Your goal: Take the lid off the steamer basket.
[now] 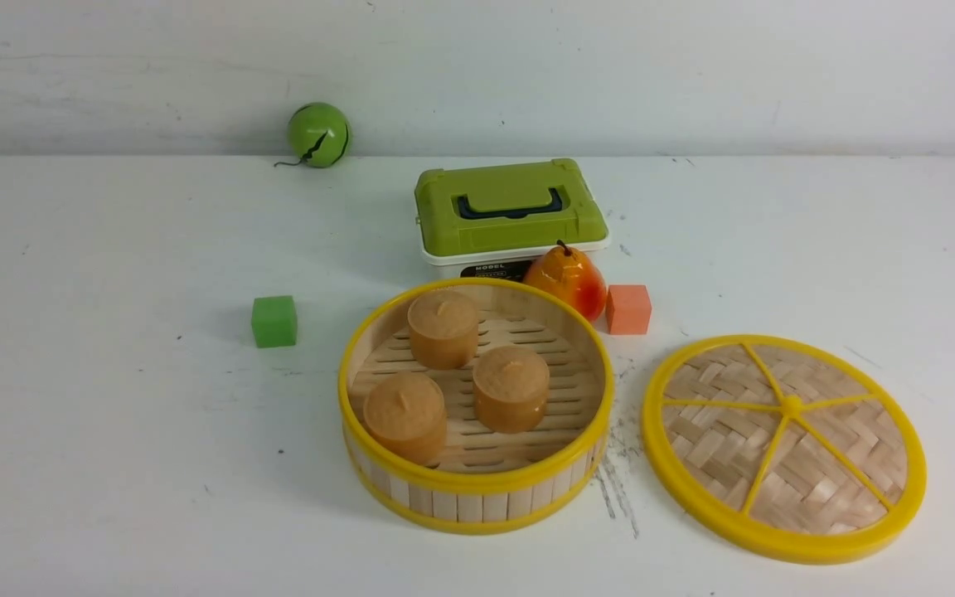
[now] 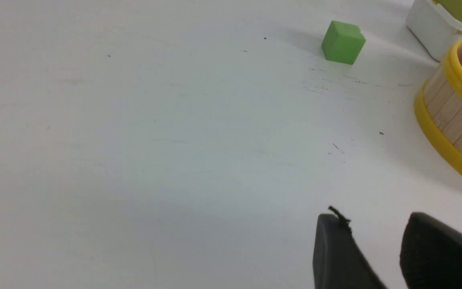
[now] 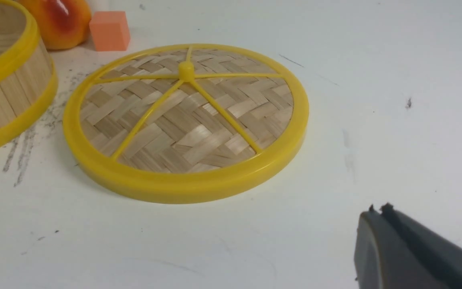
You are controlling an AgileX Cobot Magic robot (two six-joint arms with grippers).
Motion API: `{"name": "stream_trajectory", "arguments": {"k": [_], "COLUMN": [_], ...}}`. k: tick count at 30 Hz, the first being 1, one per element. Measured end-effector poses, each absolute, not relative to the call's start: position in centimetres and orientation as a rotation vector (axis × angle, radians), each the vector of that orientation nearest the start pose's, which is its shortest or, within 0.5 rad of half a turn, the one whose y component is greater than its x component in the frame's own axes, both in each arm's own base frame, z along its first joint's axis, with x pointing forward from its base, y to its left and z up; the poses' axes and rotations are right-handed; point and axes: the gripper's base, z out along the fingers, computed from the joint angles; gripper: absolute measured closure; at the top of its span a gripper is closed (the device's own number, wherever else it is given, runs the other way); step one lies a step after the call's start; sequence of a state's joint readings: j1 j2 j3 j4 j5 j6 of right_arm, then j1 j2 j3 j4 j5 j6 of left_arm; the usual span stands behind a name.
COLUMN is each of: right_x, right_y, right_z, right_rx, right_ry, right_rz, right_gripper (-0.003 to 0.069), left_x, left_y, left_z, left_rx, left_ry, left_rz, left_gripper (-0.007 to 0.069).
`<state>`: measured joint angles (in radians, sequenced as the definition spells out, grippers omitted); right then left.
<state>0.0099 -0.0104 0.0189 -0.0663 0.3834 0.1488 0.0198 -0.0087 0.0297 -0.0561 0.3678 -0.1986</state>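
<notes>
The steamer basket (image 1: 477, 489) stands open in the middle of the table, with three tan round cakes (image 1: 443, 327) inside. The lid (image 1: 784, 448) lies flat on the table to the basket's right, apart from it; it also shows in the right wrist view (image 3: 183, 120). Neither gripper shows in the front view. My left gripper (image 2: 375, 224) is open and empty above bare table to the left of the basket's wall (image 2: 451, 120). My right gripper (image 3: 379, 212) is shut and empty, off the lid's near right side.
A green-lidded box (image 1: 511, 207) stands behind the basket, with a pear (image 1: 567, 278) and an orange cube (image 1: 628, 308) in front of it. A green cube (image 1: 273, 321) sits left of the basket. A green ball (image 1: 318, 134) lies at the back wall.
</notes>
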Motion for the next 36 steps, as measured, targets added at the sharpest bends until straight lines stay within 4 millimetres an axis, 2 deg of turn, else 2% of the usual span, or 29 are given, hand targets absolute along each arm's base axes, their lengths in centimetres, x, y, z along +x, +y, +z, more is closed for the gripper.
{"name": "stream_trajectory", "arguments": {"k": [36], "right_x": [5.23], "right_y": [-0.17], "right_z": [17.3], "right_rx": [0.09], "right_ry": [1.873], "right_rz": [0.044], "right_gripper": [0.0652], "left_x": [5.29], "left_y": [-0.08], "left_z": [17.07], "left_rx": [-0.239], "left_ry": [1.859], "left_rz": [-0.178], "left_gripper": [0.0386]}}
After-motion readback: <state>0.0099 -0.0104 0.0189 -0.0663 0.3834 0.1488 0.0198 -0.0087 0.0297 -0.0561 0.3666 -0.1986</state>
